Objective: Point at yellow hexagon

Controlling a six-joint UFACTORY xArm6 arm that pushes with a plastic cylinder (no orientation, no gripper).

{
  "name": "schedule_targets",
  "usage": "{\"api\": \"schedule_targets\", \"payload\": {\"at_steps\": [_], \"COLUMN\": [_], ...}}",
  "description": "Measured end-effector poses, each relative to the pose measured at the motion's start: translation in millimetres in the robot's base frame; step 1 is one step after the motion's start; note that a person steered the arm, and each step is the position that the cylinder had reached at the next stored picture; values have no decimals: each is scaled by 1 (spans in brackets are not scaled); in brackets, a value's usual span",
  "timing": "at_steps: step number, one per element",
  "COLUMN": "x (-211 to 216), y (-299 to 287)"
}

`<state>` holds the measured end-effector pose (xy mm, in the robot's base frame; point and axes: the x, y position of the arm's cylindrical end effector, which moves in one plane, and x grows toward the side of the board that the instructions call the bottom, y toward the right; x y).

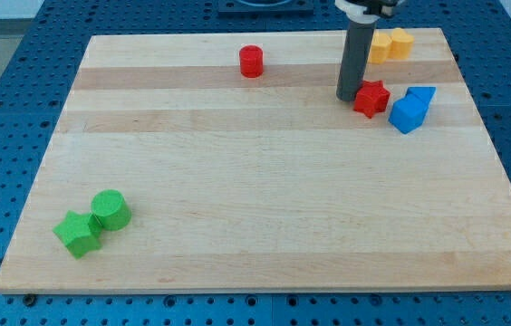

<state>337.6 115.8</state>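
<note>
My tip [347,97] rests on the wooden table [255,217] near the view's top right. There is no claw on this arm — only the straight dark rod — so there is nothing to report as clenched or released.

Just to the view's right of my tip, touching or nearly touching the rod, sits a red star-shaped block [372,98]. Further right of that lie two blue blocks pressed together: a blue cube [407,115] and, just behind it, another blue block [422,95] whose shape I cannot make out.

Above my tip, toward the view's top, are two yellow blocks side by side at the table's far edge. The yellow hexagon [401,42] is the one further to the view's left; it is partly hidden behind the rod.

To the view's left and slightly above my tip stands a red cylinder [252,61] — well apart. Far off toward the view's bottom left, a green cylinder [110,209] touches a green star-like block [78,234].
</note>
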Motion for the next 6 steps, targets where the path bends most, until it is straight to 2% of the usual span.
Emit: {"api": "schedule_targets", "payload": {"at_steps": [2, 4, 5, 6], "x": [-60, -118, -137, -137], "y": [-20, -16, 5, 32]}}
